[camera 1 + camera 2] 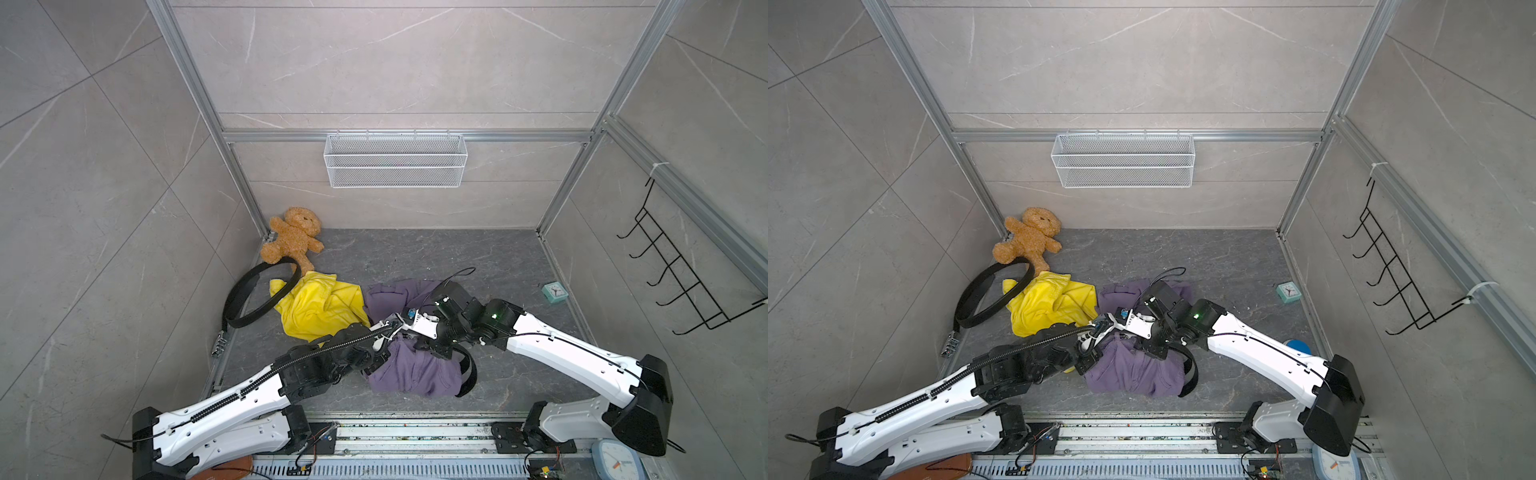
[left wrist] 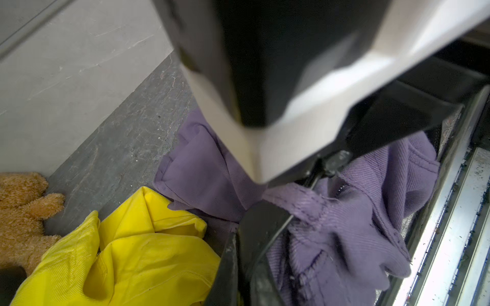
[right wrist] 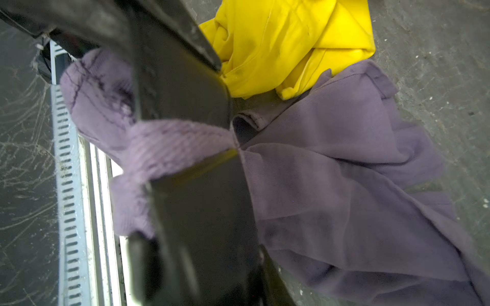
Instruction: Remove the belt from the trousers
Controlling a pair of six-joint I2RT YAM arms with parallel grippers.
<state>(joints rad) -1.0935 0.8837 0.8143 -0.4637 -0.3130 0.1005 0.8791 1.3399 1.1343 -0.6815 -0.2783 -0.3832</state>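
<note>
**Belt removal, gripping stage.** The purple trousers (image 1: 415,376) lie crumpled at the lower centre of both top views on the dark worktop (image 1: 436,257). They touch the yellow garment (image 1: 320,307) to their left. The task's belt (image 1: 468,370) is black and appears threaded in the waistband. From above, only a curved stretch of it shows, at the lower right edge of the heap. A second black belt (image 1: 249,299) lies loose at centre left, below the teddy bear (image 1: 293,237), and probably plays no part.

**Method, as judged.** One gripper should pin the waistband beside a loop. The other should take the belt itself, not cloth, and draw it along its own length towards the lower right. Pulling upward would likely lift the whole garment. The crowded wrists risk collision.

**Pose.** Both arms reach inward from the bottom corners of the frame, forearms low, and meet over the upper part of the trousers.
- The left gripper (image 1: 382,340) has its jaws pressed together at the waistband. Whether cloth is pinched cannot be told, since the right arm blocks most of its wrist view.
- The right gripper (image 3: 233,139) has the black belt between its two fingers, with a purple belt loop lying across it. Whether it clamps or merely straddles the belt cannot be told.
</note>
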